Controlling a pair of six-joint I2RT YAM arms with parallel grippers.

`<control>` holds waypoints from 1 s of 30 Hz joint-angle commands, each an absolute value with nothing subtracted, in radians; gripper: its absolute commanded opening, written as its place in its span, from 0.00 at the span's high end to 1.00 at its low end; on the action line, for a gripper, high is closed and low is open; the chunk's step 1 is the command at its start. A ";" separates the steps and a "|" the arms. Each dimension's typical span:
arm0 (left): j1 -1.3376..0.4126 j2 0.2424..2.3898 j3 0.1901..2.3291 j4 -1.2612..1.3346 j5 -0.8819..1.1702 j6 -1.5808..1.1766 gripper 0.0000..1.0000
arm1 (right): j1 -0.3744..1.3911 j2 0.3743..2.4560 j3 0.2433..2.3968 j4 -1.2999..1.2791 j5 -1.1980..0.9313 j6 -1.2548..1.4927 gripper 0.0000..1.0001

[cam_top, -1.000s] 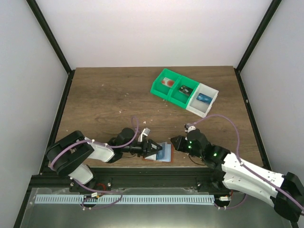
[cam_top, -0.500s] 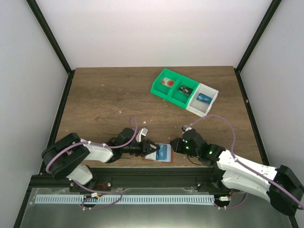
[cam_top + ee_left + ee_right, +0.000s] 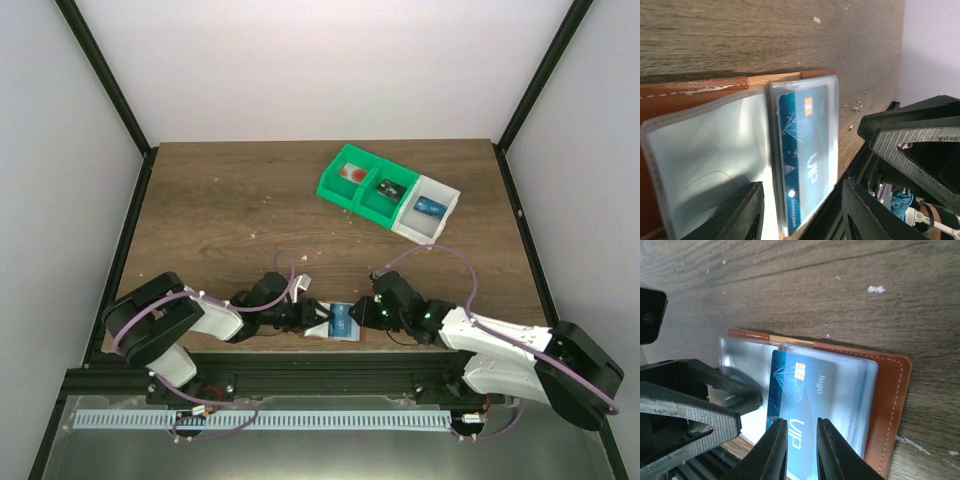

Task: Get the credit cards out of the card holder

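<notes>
You've got a dark wood tabletop. Card holder lies open and flat at the near edge, green-and-white compartment tray far right, pale specks scattered mid-board.

You had L gripper & R gripper crowding card holder at table near edge; trays blocked far-right corner; far-left open.

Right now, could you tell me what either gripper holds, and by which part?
Cannot be told: the right gripper sits over the VIP end of the blue card, the left gripper over the card holder.
</notes>
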State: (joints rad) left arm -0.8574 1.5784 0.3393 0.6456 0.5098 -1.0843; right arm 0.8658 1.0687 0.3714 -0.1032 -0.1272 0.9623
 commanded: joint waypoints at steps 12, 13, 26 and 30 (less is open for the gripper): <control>-0.855 1.640 0.360 0.694 0.529 -1.061 0.60 | 0.864 1.174 0.386 -0.032 -0.186 0.945 0.82; -0.855 1.643 0.364 0.700 0.535 -1.064 0.60 | 0.864 1.177 0.384 -0.031 -0.184 0.945 0.82; -0.855 1.712 0.351 0.819 0.575 -1.118 0.66 | 0.864 1.212 0.337 0.004 -0.188 0.948 0.83; -0.854 1.728 0.348 0.842 0.582 -1.125 0.67 | 0.864 1.224 0.339 -0.003 -0.184 0.949 0.84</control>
